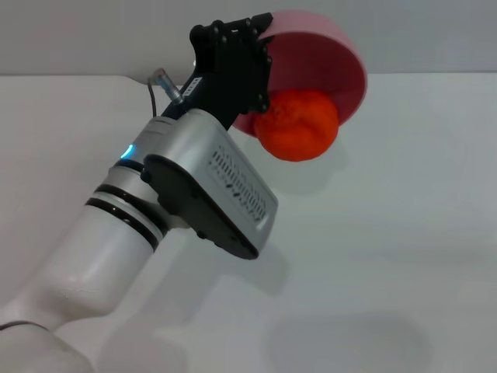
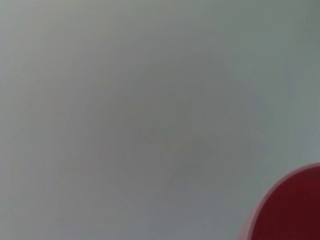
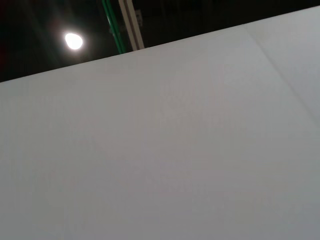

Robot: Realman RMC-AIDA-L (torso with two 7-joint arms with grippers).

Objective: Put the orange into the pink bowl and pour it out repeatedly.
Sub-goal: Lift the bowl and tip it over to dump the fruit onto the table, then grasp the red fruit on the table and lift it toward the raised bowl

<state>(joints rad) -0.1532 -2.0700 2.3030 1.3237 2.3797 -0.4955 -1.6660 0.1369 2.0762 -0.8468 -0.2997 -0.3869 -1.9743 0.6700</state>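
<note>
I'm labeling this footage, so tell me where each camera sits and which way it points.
Head view: looks forward and down at the white table; left arm and left pincer tipping the glossy pink plastic bowl, small round red-orange fruit at its mouth.
Left wrist view: faces bare table, bowl edge in a corner; shared with head view.
Right wrist view: white surface, ceiling lamp; no robot parts.

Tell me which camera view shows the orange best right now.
The head view: the orange sits at the lip of the tipped pink bowl held by the left gripper. The left wrist view shows only a bowl edge; the right wrist view shows neither.
</note>
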